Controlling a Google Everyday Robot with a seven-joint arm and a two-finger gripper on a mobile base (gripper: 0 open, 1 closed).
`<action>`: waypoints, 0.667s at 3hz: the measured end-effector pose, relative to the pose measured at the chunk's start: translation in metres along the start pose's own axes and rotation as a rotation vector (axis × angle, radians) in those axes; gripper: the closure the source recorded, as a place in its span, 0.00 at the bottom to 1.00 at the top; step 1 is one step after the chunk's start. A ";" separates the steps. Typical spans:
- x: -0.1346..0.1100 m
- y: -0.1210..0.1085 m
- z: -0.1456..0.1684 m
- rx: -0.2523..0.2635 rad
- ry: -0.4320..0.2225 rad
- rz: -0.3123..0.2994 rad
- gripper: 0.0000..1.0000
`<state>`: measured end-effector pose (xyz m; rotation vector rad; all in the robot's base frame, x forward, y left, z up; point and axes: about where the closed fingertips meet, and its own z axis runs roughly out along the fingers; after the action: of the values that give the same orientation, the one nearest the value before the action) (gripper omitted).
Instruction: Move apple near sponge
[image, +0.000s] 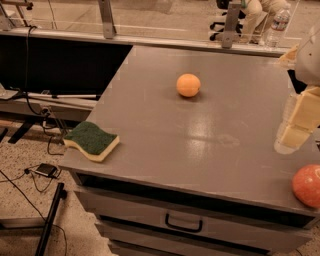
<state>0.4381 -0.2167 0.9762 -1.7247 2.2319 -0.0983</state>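
We find the hand (299, 125) near the apple (307, 186) at the worktop (200, 135) edge; it is open and empty. The sponge (91, 140) lies well apart.

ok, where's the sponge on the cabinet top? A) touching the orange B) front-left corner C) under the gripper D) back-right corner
B: the sponge lies at the front-left corner of the cabinet top, apart from the orange; the gripper hangs at the right edge, near the apple.

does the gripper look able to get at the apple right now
Probably yes: the gripper hangs close to the apple at the right edge of the table, nothing between them; the orange and sponge sit well away.
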 end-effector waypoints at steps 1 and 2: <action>0.000 0.000 0.000 0.000 0.000 0.000 0.00; 0.008 0.001 0.001 -0.004 -0.011 0.015 0.00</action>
<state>0.4360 -0.2235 0.9731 -1.7060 2.2384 -0.0815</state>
